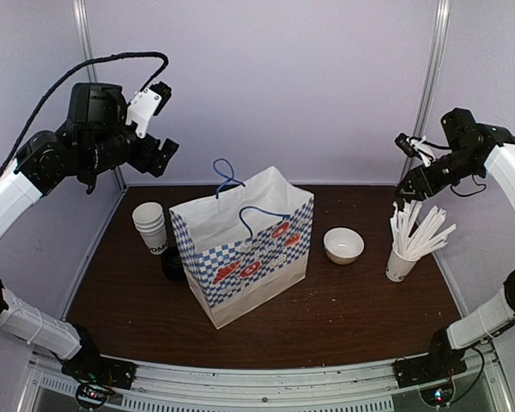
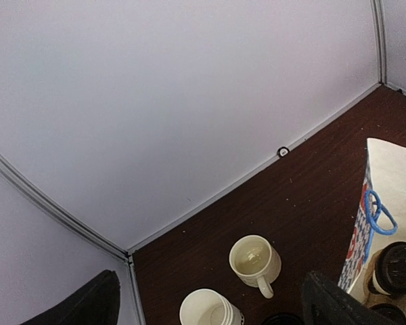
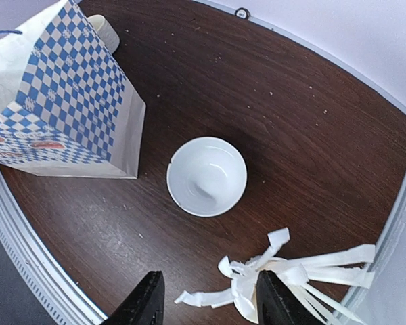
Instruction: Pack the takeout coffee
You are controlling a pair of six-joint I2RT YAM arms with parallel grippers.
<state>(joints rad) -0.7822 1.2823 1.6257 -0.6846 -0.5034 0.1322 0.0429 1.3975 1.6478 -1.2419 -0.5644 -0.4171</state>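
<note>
The takeout coffee (image 2: 398, 265) shows only in the left wrist view, as a black-lidded cup standing inside the blue-checked paper bag (image 1: 240, 249). A second dark lid (image 2: 390, 313) sits just below it at the frame edge. From above, the bag's walls hide the cup. My left gripper (image 1: 166, 122) hangs high over the back left corner, open and empty, its dark fingers (image 2: 88, 305) spread wide. My right gripper (image 1: 405, 165) is raised at the right above the cup of straws. It is about half open, with nothing between its fingers (image 3: 145, 301).
A stack of white paper cups (image 1: 151, 225) and a black cup (image 1: 173, 264) sit left of the bag. A cream mug (image 2: 254, 261) stands behind them. A white bowl (image 1: 343, 245) and a cup of wrapped straws (image 1: 401, 262) stand to the bag's right.
</note>
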